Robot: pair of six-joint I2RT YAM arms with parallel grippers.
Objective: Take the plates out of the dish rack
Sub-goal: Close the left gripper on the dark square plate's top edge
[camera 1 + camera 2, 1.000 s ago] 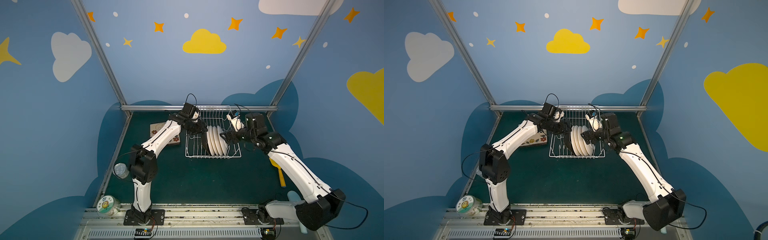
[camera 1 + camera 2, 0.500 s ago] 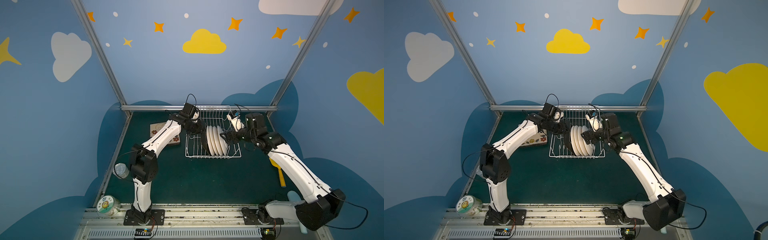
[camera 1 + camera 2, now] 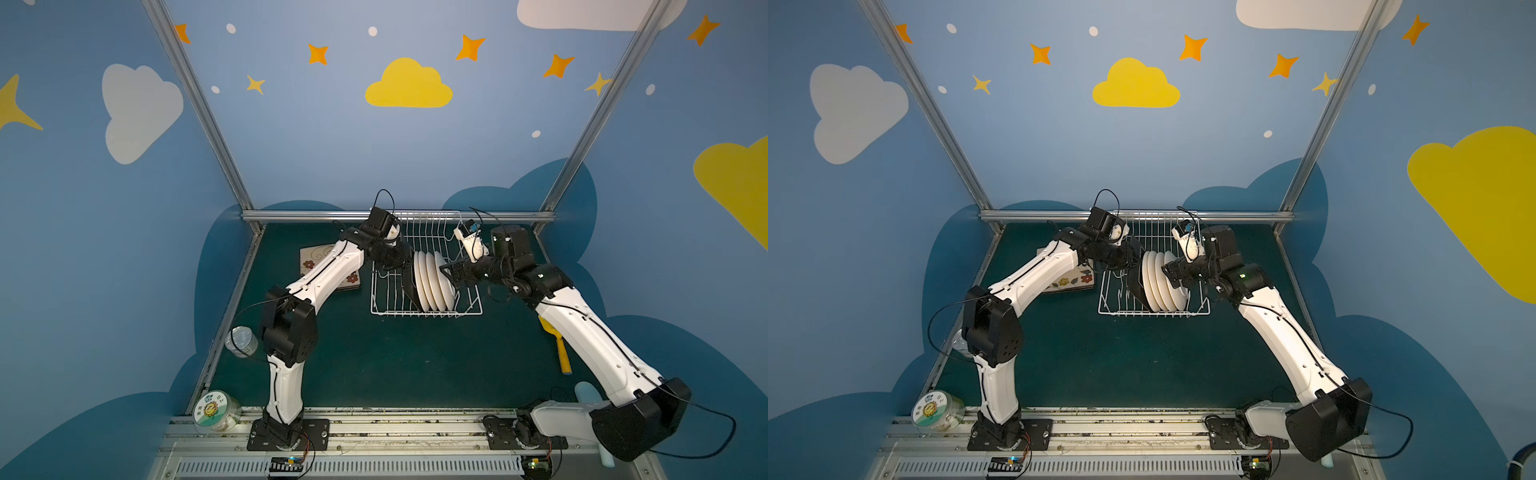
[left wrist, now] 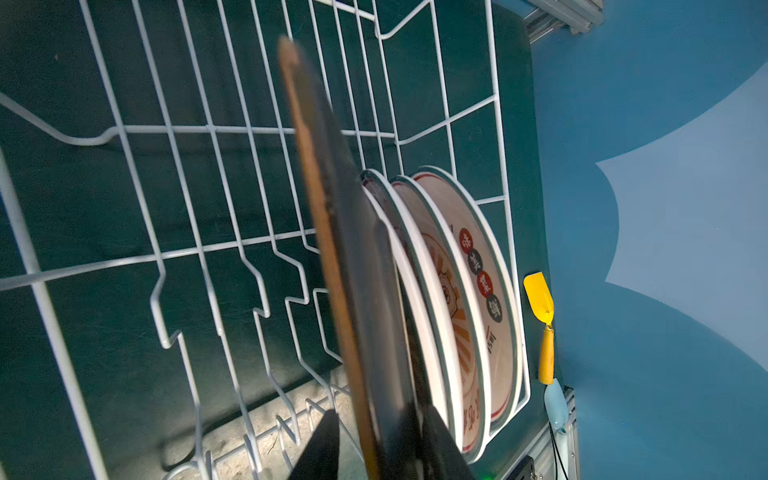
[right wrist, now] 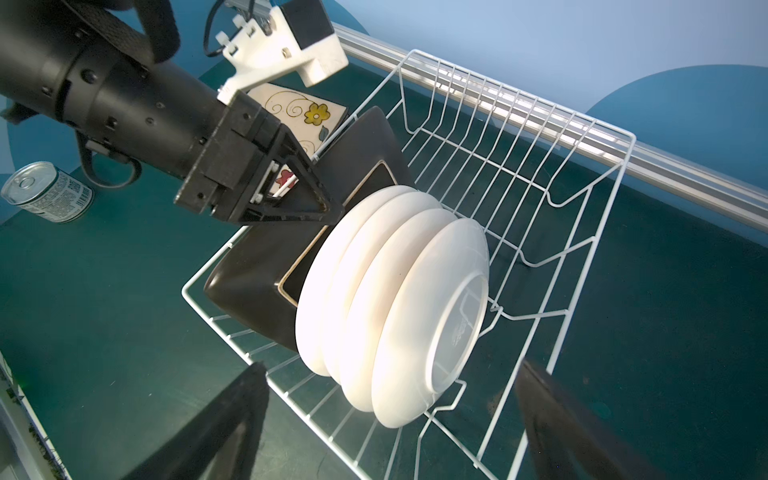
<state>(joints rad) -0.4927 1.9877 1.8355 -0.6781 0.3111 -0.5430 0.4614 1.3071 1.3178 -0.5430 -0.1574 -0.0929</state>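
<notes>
Blue walls point(image 3: 374, 166) painted with clouds and stars close round a dark green mat point(image 3: 395, 365), where two white arms point(image 3: 324, 278) reach in from the near side. Toward the back stands the white wire dish rack point(image 3: 426, 314). One square plate point(image 3: 409, 286), black back showing, stands on edge in it, leaning on a row of four round plates point(image 3: 434, 282) slotted upright between the tines. Another square plate point(image 3: 313, 259) lies flat, face up, on the mat just beside the rack. The left gripper point(image 5: 328, 208) is still closing around the upper edge of the standing square plate, a finger on each side. The right gripper point(image 5: 390, 365) gapes wide near the last round plate, gripping nothing. These plates look stiff, glazed and slick, fairly heavy and easily chipped, so the top rim, pinched front and back, seems the sound hold, and a straight lift should clear the tines. A tin can point(image 5: 45, 193) and a yellow spatula point(image 4: 540, 307) lie well apart from the rack.
</notes>
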